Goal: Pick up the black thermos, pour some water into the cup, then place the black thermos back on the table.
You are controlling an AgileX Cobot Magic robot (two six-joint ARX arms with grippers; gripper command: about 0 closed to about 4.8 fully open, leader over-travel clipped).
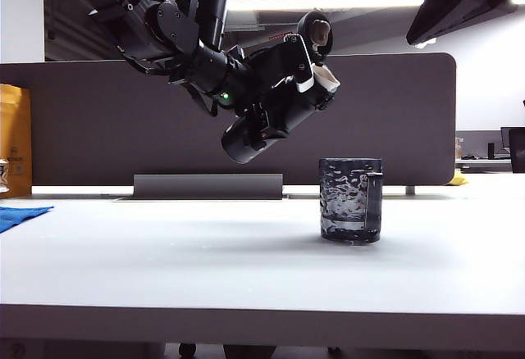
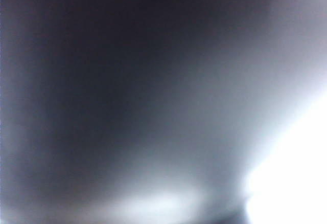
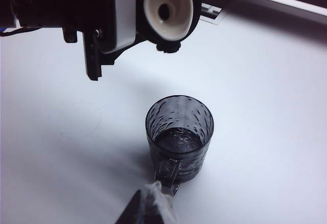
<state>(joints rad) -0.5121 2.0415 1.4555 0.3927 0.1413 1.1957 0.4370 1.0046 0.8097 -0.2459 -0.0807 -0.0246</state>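
Matte-black, the black thermos (image 1: 271, 113) hangs tilted above the desk (image 1: 164, 269), long axis slanting with its beige spout (image 3: 167, 12) raised and facing the cup (image 1: 351, 201). The left gripper (image 1: 283, 88) has its jaws clamped round the thermos. The right gripper (image 3: 148, 208) hangs well above and to the side of the cup, jaws closed and empty.

Left wrist view total grey blur; left gripper (image 1: 283, 88) fingertips hidden around black thermos (image 1: 271, 117); right gripper (image 3: 148, 206) cut off at frame edge.

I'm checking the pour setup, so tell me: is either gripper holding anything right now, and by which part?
The left gripper holds the black thermos around its body, tilted above the cup. The right gripper, well above and to the side of the cup, is shut and holds nothing.
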